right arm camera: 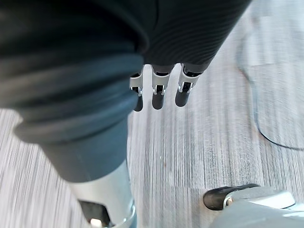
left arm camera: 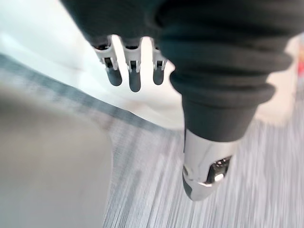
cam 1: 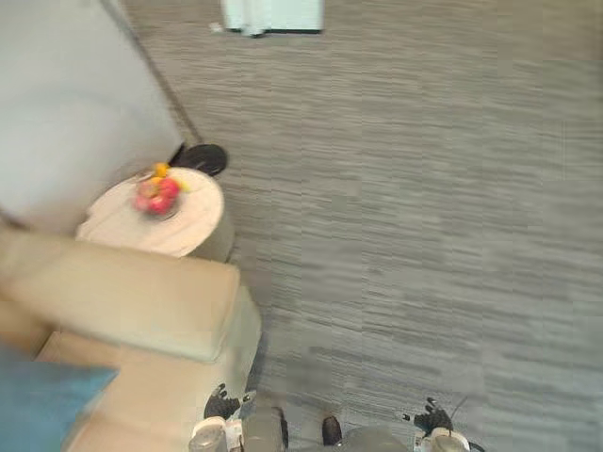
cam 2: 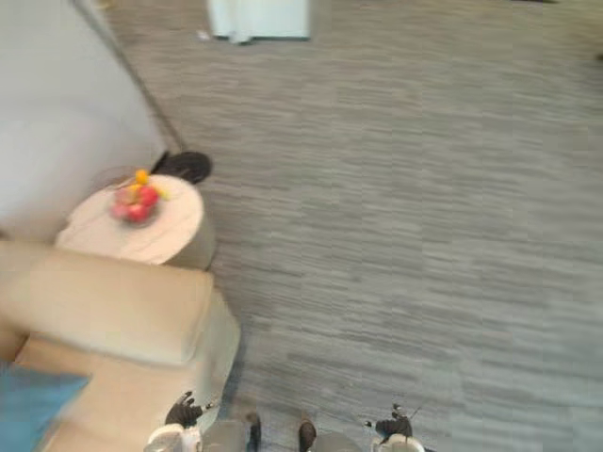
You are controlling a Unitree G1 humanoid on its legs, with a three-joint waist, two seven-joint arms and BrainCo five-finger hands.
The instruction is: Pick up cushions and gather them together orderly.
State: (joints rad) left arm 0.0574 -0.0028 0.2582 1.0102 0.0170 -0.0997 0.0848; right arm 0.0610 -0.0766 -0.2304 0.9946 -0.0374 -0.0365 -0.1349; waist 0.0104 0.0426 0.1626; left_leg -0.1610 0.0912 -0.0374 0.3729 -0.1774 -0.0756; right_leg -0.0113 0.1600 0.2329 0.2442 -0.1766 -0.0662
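Blue cushion sits near-left on beige sofa, apart from both hands. Left hand by sofa edge, right hand over carpet, fingers loose and straight, both holding nothing.

Right robot hand, fingers straight, grey carpet

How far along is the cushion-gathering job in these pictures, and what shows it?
Done: nothing visibly gathered; one blue cushion lies on the beige sofa. In hand: nothing; the left hand and right hand hang open over the grey floor, holding no cushion. Left: reach the sofa, pick up the cushion, and place cushions together in order.
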